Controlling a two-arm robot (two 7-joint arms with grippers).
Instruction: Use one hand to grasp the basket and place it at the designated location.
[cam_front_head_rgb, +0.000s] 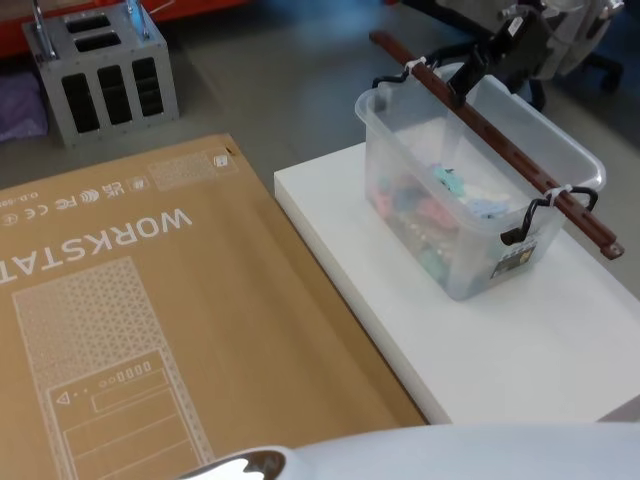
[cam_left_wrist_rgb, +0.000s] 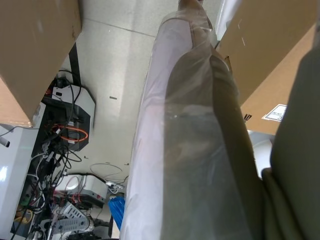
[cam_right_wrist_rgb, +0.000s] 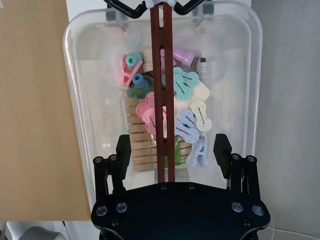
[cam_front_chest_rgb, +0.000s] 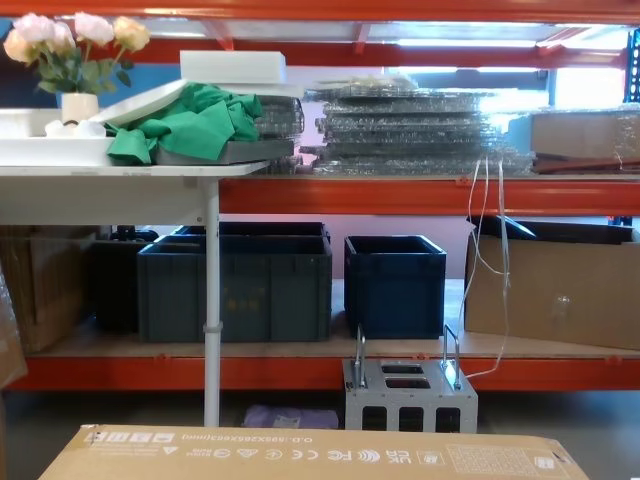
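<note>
The basket (cam_front_head_rgb: 455, 270), likely light, rigid and part-filled with clips (cam_right_wrist_rgb: 187, 120), should lift level by the middle of its stiff handle (cam_right_wrist_rgb: 163, 100), which the right tool (cam_right_wrist_rgb: 173, 147) straddles, jaws wide.

Right gripper (cam_right_wrist_rgb: 172, 150), fingers (cam_right_wrist_rgb: 123, 150) spread, astride basket handle (cam_right_wrist_rgb: 162, 100)

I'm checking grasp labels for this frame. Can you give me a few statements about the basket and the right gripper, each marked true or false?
1. The basket sits on the white platform. True.
2. The right gripper is shut on the handle. False: its fingers stand open on either side of the bar.
3. The basket is empty. False: it holds coloured clothes pegs.
4. A cardboard box lies to the robot's left of the platform. True.
</note>
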